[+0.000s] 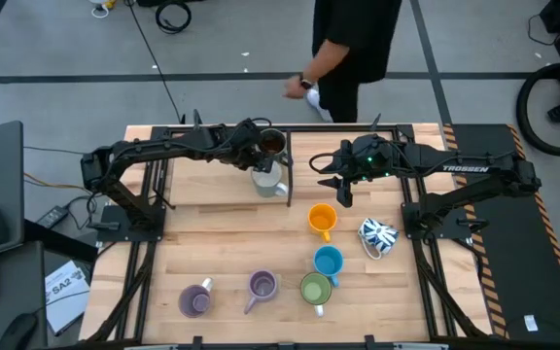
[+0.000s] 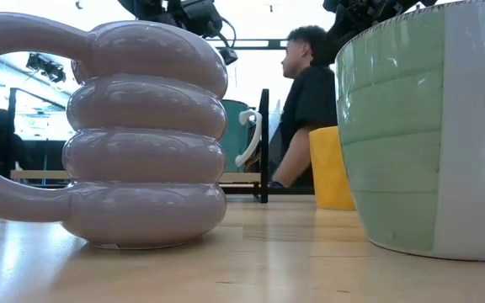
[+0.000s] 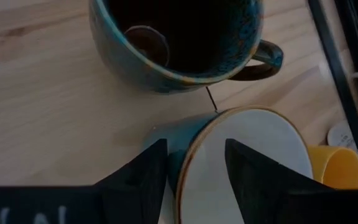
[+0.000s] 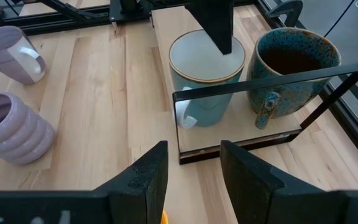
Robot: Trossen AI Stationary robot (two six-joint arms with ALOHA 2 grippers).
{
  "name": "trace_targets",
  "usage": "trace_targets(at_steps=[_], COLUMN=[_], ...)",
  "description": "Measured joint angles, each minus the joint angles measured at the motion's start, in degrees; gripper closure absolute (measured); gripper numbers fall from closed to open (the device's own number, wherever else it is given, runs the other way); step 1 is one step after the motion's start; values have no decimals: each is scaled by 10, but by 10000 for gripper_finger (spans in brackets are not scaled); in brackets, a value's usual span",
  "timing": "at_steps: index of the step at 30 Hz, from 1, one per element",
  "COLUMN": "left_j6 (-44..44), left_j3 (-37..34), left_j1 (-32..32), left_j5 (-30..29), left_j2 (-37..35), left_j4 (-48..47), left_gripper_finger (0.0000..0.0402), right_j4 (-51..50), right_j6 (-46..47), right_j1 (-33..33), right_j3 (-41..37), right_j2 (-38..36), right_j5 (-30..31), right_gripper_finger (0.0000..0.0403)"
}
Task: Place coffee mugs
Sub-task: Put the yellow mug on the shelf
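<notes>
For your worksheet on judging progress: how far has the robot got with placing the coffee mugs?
Done: the dark speckled mug stands inside the black frame at the table's far edge. In hand: the left gripper has its fingers open astride the rim of the white-lined teal mug beside it. Left: the orange, patterned, blue, green and two purple mugs. The right gripper hovers open.

The left arm is reaching from its base at the table's left edge across toward the far middle, its wrist bending downward, and the left gripper [image 1: 266, 163] is hanging there with its two dark fingers [image 3: 143, 175] standing parted. The right arm is stretching in from the right side, elbow bent, and the right gripper [image 1: 342, 191] is hovering near the table's centre, pointing down and inward, its fingers [image 4: 146, 176] standing apart with nothing between them
</notes>
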Motion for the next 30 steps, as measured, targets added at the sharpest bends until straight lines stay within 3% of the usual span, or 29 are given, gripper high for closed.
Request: trace_targets(at_steps=[9, 18, 30], left_j6=[11, 113, 144], left_j3=[0, 0, 0], left_j1=[13, 5, -124], left_j5=[11, 53, 54], left_j2=[-32, -94, -175], left_j4=[-19, -83, -157], left_gripper_finger=[233, 233, 233], right_j4=[0, -3, -23], right_j6=[2, 2, 78], right_j1=[0, 2, 5], right_j3=[0, 0, 0], right_j2=[0, 0, 0], right_j5=[0, -2, -6], right_gripper_finger=[250, 250, 250])
